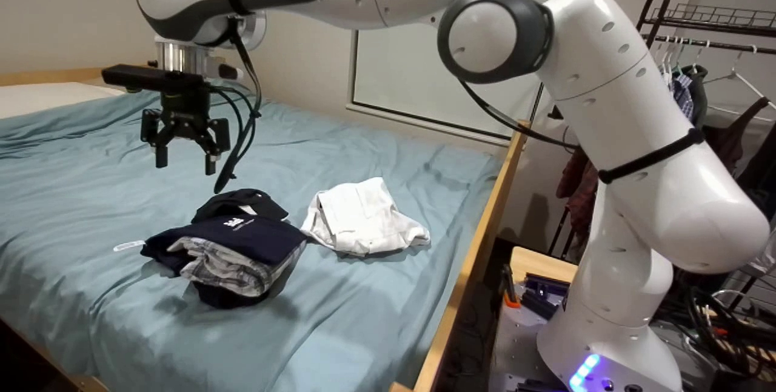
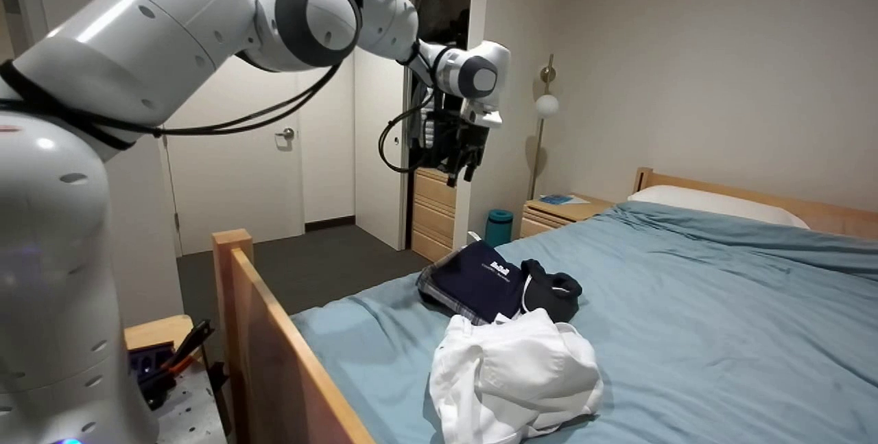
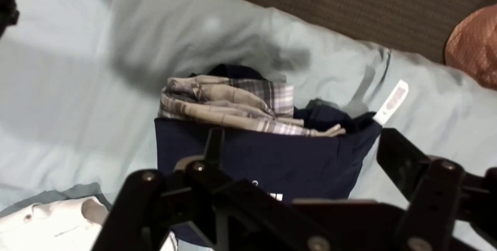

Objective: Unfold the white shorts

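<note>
Wrist view: the empty hand, jaws spread wide, hangs clear above the navy garment.

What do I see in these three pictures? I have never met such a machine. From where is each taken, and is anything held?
You see a white robot arm; at its end hangs a black tool. The exterior views come from two cameras standing away from it; the wrist view, from a camera on its wrist, looking down past the tool. On the blue-covered bed lie the white shorts, loosely bundled; beside them, a navy garment with plaid cloth under it and a black cloth item alongside. The tool is open and holds nothing.
</note>
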